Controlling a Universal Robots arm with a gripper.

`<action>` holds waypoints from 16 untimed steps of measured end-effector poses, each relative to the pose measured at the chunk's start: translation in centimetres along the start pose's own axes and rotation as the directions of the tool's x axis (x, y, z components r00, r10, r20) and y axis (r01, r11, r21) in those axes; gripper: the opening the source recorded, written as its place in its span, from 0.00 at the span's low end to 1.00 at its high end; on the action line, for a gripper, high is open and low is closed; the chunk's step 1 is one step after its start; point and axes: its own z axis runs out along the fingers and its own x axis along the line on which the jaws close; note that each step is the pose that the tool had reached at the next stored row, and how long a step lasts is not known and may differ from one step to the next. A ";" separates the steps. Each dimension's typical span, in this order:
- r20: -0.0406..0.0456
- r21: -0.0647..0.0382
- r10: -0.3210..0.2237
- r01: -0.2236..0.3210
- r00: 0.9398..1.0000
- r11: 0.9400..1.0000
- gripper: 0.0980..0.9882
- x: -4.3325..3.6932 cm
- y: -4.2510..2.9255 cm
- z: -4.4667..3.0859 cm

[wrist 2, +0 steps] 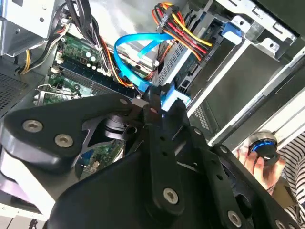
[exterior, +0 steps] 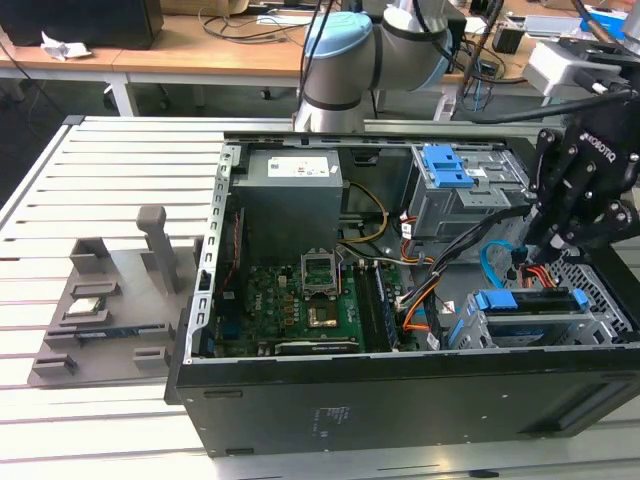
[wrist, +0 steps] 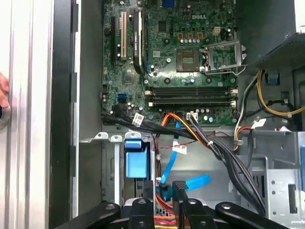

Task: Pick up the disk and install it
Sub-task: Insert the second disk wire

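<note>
In the exterior view, the gripper [exterior: 535,252] hangs at the right of the frame. It is just above the metal drive cage [exterior: 600,300] in the lower right corner of the open computer case [exterior: 400,400]. The disk [exterior: 528,301] sits already in this cage. Its blue bracket lies across the top and the silver body shows under it, so it seems to be placed but maybe not fully seated.

In both wrist views the gripper [wrist: 163,188] [wrist 2: 151,102] is very near to a blue flat cable [wrist: 190,182] and a bundle of orange, red and yellow wires [wrist 2: 183,36]. A small blue part stands right at its tip. I cannot tell whether the gripper is closed, or whether it holds this part.

I judge that the step in hand is the fine work at the disk's end, among the cables. To do it well, the tool should stay straight over the cage and move slowly. The wires lie close and could be caught or pushed under the bracket. Any push should go along the cage rails and not sideways, because a tilted disk will jam. The motherboard [wrist: 186,62] is close by and also at risk.
</note>
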 end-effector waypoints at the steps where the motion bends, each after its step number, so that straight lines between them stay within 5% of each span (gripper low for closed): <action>1: 0.000 0.000 -0.001 0.001 1.000 1.000 0.23 0.00 0.12 0.04; 2: 0.000 0.000 -0.001 0.001 1.000 1.000 0.21 0.00 0.12 0.05; 3: 0.000 0.000 -0.001 0.001 1.000 1.000 0.01 0.00 0.12 0.05; 5: 0.000 0.000 -0.001 0.001 1.000 1.000 0.01 0.01 0.12 0.05; 9: 0.000 0.000 -0.001 0.001 1.000 1.000 0.01 1.98 -0.22 0.43; 16: 0.000 0.000 -0.001 0.001 1.000 1.000 0.01 2.66 -1.76 1.45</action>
